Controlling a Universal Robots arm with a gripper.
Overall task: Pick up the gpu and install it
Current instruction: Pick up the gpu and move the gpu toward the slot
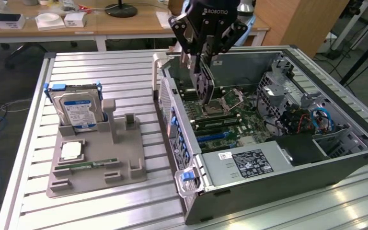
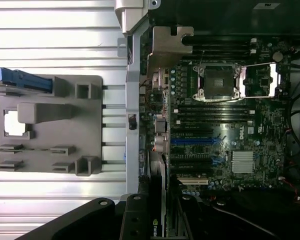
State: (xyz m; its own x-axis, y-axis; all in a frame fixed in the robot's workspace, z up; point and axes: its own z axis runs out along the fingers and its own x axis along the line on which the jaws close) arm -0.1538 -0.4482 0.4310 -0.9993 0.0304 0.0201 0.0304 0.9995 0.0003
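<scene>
My fingers (image 1: 189,57) are clamped on the upper edge of the gpu (image 1: 204,85), which hangs just below them, over the motherboard (image 1: 225,122). I judge the card light, stiff and fragile; its edges seem the safest hold.

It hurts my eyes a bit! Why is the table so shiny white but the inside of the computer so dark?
Exterior view: light glares off the ribbed metal table. Wrist view: the table washes out white, while the open computer case is shadowed deep inside, around the held gpu.
</scene>
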